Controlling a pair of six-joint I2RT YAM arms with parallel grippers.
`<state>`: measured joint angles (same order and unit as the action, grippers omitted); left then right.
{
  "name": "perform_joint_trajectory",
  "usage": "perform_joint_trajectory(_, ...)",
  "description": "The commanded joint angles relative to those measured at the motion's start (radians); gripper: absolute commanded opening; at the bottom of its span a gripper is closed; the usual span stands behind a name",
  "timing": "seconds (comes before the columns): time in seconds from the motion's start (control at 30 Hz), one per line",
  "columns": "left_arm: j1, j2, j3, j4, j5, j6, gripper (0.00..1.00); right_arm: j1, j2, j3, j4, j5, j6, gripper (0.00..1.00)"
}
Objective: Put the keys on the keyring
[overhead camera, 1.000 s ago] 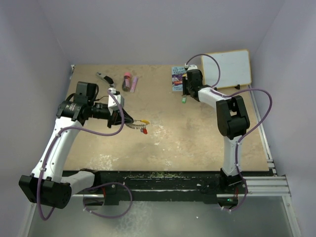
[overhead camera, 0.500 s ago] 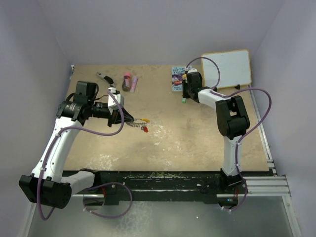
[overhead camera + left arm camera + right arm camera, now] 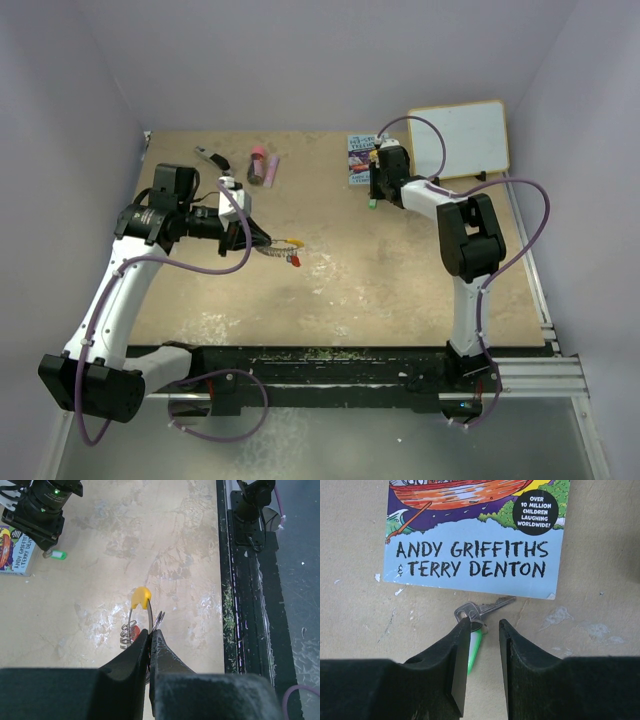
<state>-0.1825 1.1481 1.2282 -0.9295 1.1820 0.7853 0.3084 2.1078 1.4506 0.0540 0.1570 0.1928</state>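
My left gripper (image 3: pixel 256 240) is shut on the keyring (image 3: pixel 278 247), a thin silver loop with a yellow stretch (image 3: pixel 141 595), and holds it above the table. A red tag (image 3: pixel 133 631) and a wire coil hang on the loop beside my fingertips (image 3: pixel 150 633). My right gripper (image 3: pixel 485 625) is open, low over the key with the green tag (image 3: pixel 474 649). Its silver blade (image 3: pixel 487 607) points at the book's edge, and my left finger covers part of the tag. The green tag also shows in the top view (image 3: pixel 371 204). No blue tag shows.
A paperback book (image 3: pixel 359 160) lies flat just beyond the green key, also in the right wrist view (image 3: pixel 475 530). A whiteboard (image 3: pixel 460 138) leans at the far right. A pink-and-maroon tube (image 3: pixel 262 165) and a black-and-silver tool (image 3: pixel 210 158) lie at the far left.
The left gripper has barely moved the keyring. The right gripper has barely moved over the green key.
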Motion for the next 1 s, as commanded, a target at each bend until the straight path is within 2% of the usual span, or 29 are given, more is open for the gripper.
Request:
perform_joint_trajectory(0.0,0.008,-0.003,-0.004,0.047,0.045,-0.022,0.04,0.000,0.011,0.017,-0.005,-0.015,0.016,0.34)
perform_joint_trajectory(0.5,0.012,0.002,-0.001,0.065,0.048,-0.035,0.04,-0.003,0.039,0.037,-0.013,-0.016,0.023,0.33)
perform_joint_trajectory(0.57,0.012,0.002,-0.001,0.066,0.047,-0.034,0.04,-0.003,0.029,0.026,0.001,-0.014,0.024,0.30)
perform_joint_trajectory(0.77,0.014,0.001,-0.004,0.074,0.050,-0.037,0.04,-0.003,0.025,0.028,0.000,-0.008,0.017,0.11)
perform_joint_trajectory(0.97,0.015,-0.002,-0.004,0.076,0.045,-0.037,0.04,-0.003,-0.002,-0.007,0.021,-0.006,0.022,0.00)
